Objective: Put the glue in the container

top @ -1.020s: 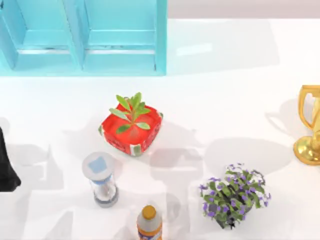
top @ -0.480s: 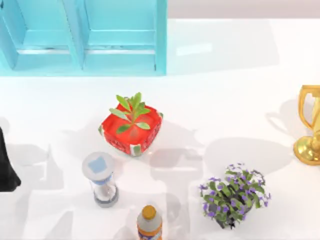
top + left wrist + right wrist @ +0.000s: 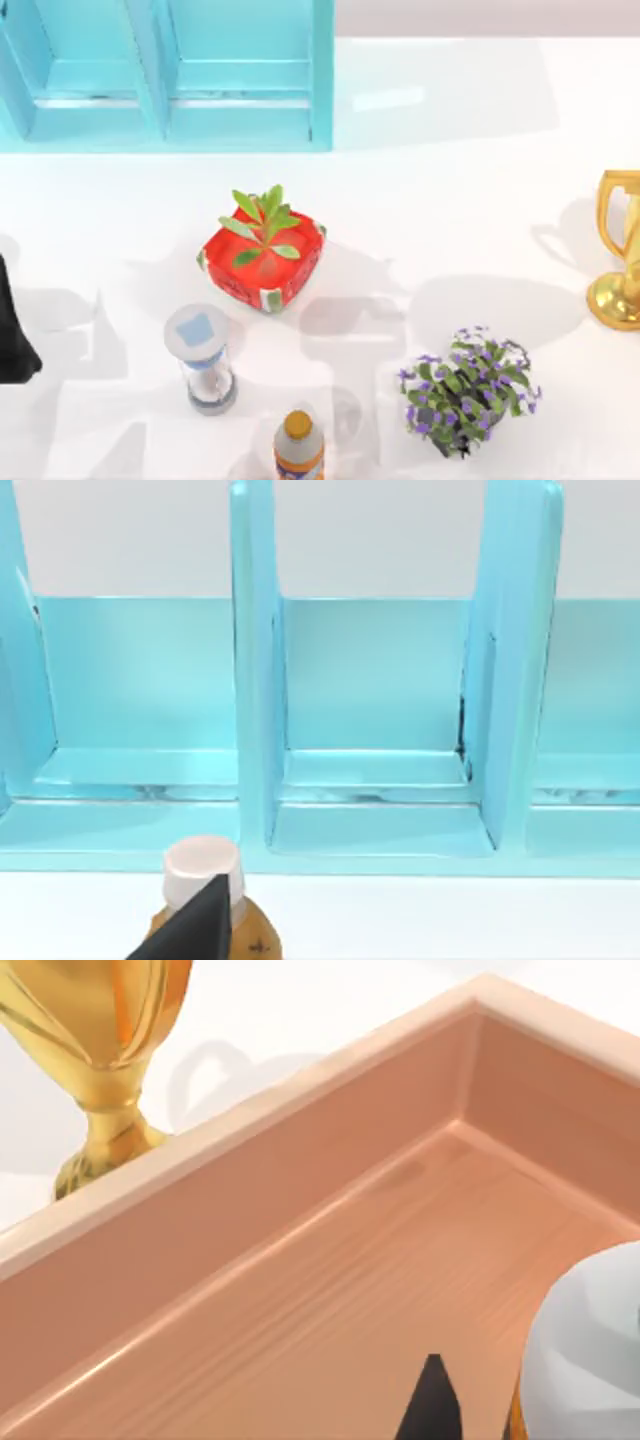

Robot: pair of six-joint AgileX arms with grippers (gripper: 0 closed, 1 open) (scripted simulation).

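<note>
My right claw shows as one dark tip cut off at the frame's bottom, so I cannot tell how wide it stands; just beside it the glue, a white rounded body with an orange sliver, sits mostly out of frame over the floor of the container. My left claw, equally unreadable, half hides one pale-capped bottle before the blue shelf. On the worktop I count one trophy clipped at the right, one red-potted plant, one purple-flowered plant, one sand timer and one orange-capped bottle cut off below.
</note>
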